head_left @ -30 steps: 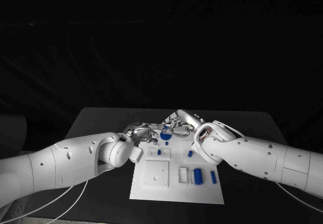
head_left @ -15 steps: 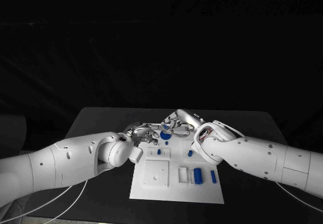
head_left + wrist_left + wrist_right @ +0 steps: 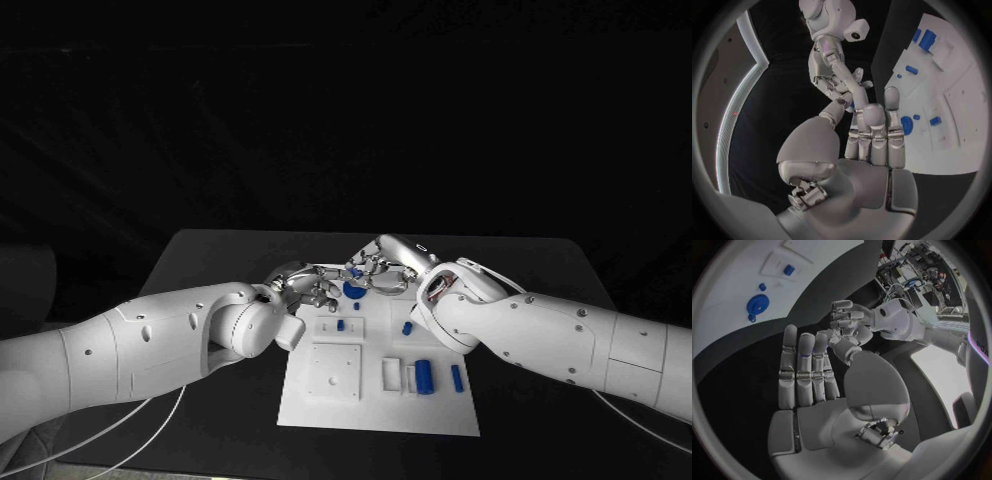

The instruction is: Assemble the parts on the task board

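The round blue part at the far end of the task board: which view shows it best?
The right wrist view: the round blue part lies unobstructed on the task board. The left wrist view shows it beside the left hand. In the head view it is tiny between both hands.

The head camera looks obliquely down and forward at the desk (image 3: 216,250), the task board (image 3: 378,395) at lower centre. Each wrist camera sits close behind its own robot hand, facing along the fingers; both share the board's far end and the round blue part (image 3: 907,125).
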Motion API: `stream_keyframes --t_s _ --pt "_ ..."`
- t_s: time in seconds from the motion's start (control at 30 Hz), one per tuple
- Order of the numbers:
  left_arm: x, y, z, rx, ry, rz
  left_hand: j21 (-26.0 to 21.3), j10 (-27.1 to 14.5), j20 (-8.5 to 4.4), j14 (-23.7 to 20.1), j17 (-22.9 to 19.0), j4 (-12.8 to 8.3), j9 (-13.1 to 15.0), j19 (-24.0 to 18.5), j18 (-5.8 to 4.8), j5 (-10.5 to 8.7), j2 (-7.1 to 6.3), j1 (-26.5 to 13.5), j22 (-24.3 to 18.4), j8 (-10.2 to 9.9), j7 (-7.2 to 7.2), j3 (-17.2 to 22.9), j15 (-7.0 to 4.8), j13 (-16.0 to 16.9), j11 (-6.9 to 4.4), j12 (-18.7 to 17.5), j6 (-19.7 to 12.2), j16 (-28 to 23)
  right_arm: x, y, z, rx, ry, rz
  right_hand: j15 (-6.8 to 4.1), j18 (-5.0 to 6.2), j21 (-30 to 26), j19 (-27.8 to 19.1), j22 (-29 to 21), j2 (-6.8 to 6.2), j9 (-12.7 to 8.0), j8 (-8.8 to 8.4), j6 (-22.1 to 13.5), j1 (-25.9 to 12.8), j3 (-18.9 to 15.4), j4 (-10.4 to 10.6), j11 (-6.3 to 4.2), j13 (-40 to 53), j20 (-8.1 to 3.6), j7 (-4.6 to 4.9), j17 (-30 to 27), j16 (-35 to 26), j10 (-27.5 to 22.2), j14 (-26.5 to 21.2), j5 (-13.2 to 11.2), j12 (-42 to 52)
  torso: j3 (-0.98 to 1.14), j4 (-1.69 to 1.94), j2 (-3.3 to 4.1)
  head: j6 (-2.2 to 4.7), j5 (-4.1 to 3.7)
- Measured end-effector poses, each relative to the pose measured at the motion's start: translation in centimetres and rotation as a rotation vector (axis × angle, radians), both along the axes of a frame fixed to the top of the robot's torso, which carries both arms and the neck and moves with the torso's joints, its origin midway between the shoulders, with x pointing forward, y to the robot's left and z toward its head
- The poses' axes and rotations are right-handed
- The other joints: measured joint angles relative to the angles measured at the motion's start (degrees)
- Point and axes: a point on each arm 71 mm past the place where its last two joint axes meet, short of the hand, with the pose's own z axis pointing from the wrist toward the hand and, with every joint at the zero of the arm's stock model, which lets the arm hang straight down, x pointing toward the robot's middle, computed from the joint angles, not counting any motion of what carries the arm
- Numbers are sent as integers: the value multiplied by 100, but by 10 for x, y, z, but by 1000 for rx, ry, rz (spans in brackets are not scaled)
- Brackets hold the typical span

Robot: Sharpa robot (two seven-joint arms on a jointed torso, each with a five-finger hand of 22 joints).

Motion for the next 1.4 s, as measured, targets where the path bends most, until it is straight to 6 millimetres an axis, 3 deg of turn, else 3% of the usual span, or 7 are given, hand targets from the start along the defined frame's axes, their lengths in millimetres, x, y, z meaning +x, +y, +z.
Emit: stream_keyframes --t_s 0.53,0.83,1.2,1.27,1.3,1.33,1.4 --pt "-1 0 -1 22 -20 -29 -49 0 20 -7 -17 79 -2 -20 0 -460 382 -455 4 -1 0 -8 7 72 1 84 -1 0 1 -1 0 -12 15 11 -20 -1 0 -41 42 -8 -1 0 0 -8 16 17 1 1 0 0 0 -22 -1 -20 -22 -8 -4 3 0 -22 -4" --pt "-1 1 0 46 -48 -57 -50 -1 20 -47 19 -3 -3 -20 0 -350 571 -705 3 -19 0 75 -19 143 1 210 -2 139 1 0 -1 -14 18 16 -20 0 -15 -41 61 9 -1 0 0 -24 16 17 2 1 -1 0 0 -22 -1 -20 -23 -23 -2 -1 -1 -34 -13" --pt "-1 0 0 68 -72 -78 -50 -1 20 -37 -32 -132 -3 -20 0 -319 630 -1004 3 -18 0 204 -26 186 2 272 -1 264 1 -1 -1 -17 27 21 34 0 -159 -209 58 30 -1 0 0 -30 -10 30 62 -107 43 0 -53 -194 -172 -181 -26 -224 0 -2 -2 -48 -30" --pt "-1 0 0 70 -75 -80 -50 0 20 -37 -32 -191 1 -20 0 -298 626 -1035 2 -18 0 283 -25 186 2 295 -1 299 2 -1 -1 -17 34 22 129 0 -285 -303 -27 -12 2 45 -228 -74 -293 94 144 -216 137 129 -120 -311 -294 -314 289 -357 0 -2 -3 -49 -30" --pt "-1 1 0 71 -77 -80 -42 -1 20 -36 -32 -195 9 -20 0 -442 613 -1048 2 -18 0 378 -25 186 2 295 -1 307 2 -2 -2 -17 38 22 150 0 -342 -342 -70 -39 12 75 -370 -132 -419 127 175 -260 176 170 -148 -353 -325 -362 413 -400 0 -4 -3 -50 -34" --pt "-1 1 0 71 -79 -80 -3 -4 20 -36 -32 -193 318 -20 0 -576 561 -1100 2 -16 0 601 -24 186 -1 295 -1 307 2 -3 -2 -19 43 20 188 0 -442 -391 -156 -81 58 105 -547 -203 -644 183 200 -335 225 207 -192 -417 -388 -440 557 -469 0 -4 -4 -51 -34" --pt "-1 1 1 72 -82 -80 -1 -14 20 -36 -32 -198 475 -20 0 -602 534 -1123 2 -14 0 686 -24 191 -11 295 -1 317 3 -5 -3 -20 50 15 209 -1 -607 -381 -341 -102 23 65 -750 -213 -1055 239 215 -484 257 251 -269 -486 -403 -475 712 -540 2 -5 -4 -51 -35"
